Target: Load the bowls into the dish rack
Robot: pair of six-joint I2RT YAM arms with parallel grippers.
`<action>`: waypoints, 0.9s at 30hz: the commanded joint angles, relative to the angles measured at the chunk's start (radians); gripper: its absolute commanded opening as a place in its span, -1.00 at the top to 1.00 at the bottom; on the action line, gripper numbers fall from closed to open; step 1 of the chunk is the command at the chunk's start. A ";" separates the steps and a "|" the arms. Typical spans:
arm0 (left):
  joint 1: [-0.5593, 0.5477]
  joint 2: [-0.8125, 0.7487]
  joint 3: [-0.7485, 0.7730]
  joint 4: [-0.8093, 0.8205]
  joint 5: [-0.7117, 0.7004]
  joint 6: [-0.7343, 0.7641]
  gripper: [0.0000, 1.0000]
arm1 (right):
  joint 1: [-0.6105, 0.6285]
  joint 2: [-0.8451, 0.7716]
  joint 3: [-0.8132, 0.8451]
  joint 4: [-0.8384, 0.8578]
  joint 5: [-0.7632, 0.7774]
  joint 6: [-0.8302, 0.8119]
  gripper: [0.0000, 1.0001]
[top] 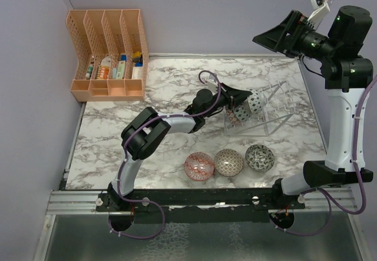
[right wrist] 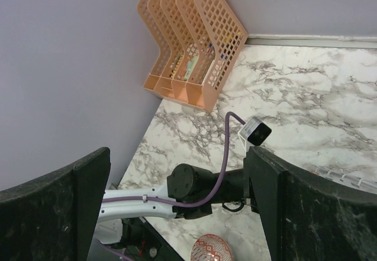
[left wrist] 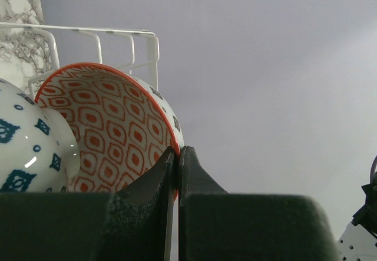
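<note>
**Bowl loading: stock on view**

1. Left gripper [left wrist: 178, 155]: the jaws are pinched tight on the rim of the red-patterned bowl [left wrist: 112, 131]. In the left wrist view I see the rim clamped between the two pads.
2. Red-patterned bowl: it stands on edge near the middle of the dish rack [top: 277, 105], right of frame centre in the top view. Its hollow faces the blue-patterned bowl [left wrist: 26, 149] just beside it. I cannot tell whether the two touch.
3. Right gripper [right wrist: 178, 155]: raised at the upper right of the top view, well away from the rack. Its fingers are spread wide with nothing between them.
4. On the table [top: 100, 155], in a row below the rack from left to right: pink bowl [top: 198, 165], brownish bowl [top: 228, 162], grey-green bowl [top: 260, 157]. All three sit upright.
5. Orange file organiser [top: 109, 55]: upper left of the top view, against the wall.
</note>
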 commanded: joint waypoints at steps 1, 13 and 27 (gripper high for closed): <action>-0.006 -0.001 0.024 0.105 -0.002 -0.021 1.00 | -0.004 0.000 -0.013 -0.003 -0.015 -0.016 -0.99; -0.004 -0.001 0.026 0.021 0.014 0.002 1.00 | -0.004 0.000 -0.039 -0.006 -0.016 -0.027 -0.99; -0.001 0.011 0.079 -0.092 0.063 0.011 0.94 | -0.004 -0.007 -0.064 -0.007 -0.017 -0.030 -0.99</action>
